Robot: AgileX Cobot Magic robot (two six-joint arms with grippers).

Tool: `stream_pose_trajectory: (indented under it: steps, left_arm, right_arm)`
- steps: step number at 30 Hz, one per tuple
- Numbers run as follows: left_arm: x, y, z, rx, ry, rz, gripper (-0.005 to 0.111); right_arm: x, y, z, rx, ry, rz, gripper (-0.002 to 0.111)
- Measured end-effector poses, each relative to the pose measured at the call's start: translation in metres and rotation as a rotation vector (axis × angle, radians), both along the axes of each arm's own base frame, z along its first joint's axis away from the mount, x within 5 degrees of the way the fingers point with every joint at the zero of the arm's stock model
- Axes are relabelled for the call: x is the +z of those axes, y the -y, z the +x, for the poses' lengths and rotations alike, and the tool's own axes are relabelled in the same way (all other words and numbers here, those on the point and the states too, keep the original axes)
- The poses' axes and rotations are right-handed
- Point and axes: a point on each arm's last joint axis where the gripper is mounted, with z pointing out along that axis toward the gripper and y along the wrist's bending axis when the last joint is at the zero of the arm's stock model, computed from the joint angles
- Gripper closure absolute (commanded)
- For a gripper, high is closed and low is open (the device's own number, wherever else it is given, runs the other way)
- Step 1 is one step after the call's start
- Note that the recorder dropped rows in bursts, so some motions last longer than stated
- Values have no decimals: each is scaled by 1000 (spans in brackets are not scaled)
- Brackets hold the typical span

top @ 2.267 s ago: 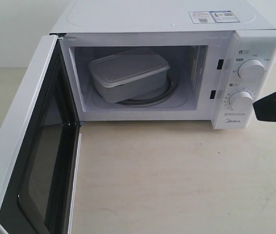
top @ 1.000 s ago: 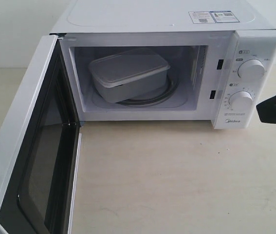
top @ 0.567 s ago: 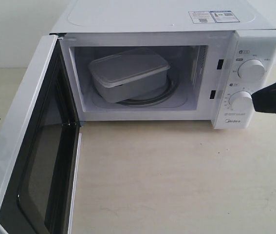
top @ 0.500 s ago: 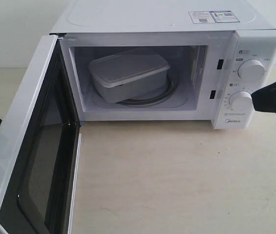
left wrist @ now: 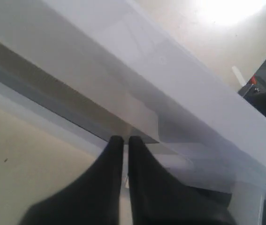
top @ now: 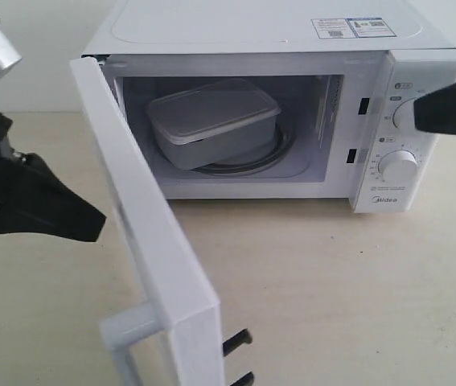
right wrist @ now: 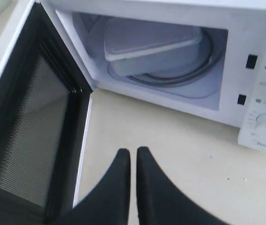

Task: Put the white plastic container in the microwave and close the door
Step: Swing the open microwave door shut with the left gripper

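Two fingers of the black left tool (left wrist: 122, 138) are pressed together on nothing, tips at the outer face of the half-open white microwave door (top: 143, 217). The black right tool (right wrist: 133, 151), likewise closed and empty, hovers over the beige desk (top: 332, 289). The shallow translucent-white lidded plastic container (top: 211, 117) sits inside the white boxy microwave (top: 252, 24).

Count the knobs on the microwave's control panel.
2. The lower knob is in full view. The upper knob sits directly above it, mostly hidden behind the right gripper.

The door (top: 147, 233) runs off the bottom edge; the upper knob (top: 403, 117) is half hidden.
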Motion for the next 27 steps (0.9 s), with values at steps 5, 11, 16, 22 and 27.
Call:
stream_pose_trajectory:
  steps: [5,11,16,22,27]
  left_arm:
    - [-8,27,4,-67,9,-40,102]
    - [-3,60,20,-115,66,-59,102]
    - [8,84,44,-128,116,-82,102]
    - [16,94,59,-148,154,-72,102]
    - [27,86,49,-187,199,-25,102]
  right_arm:
    - [16,8,-19,-17,105,57,108]
    - [20,12,-31,-10,105,69,108]
    - [19,12,-32,-15,82,79,108]
    - [16,15,-39,-15,80,77,108]
    - [-5,20,-45,-42,64,66,108]
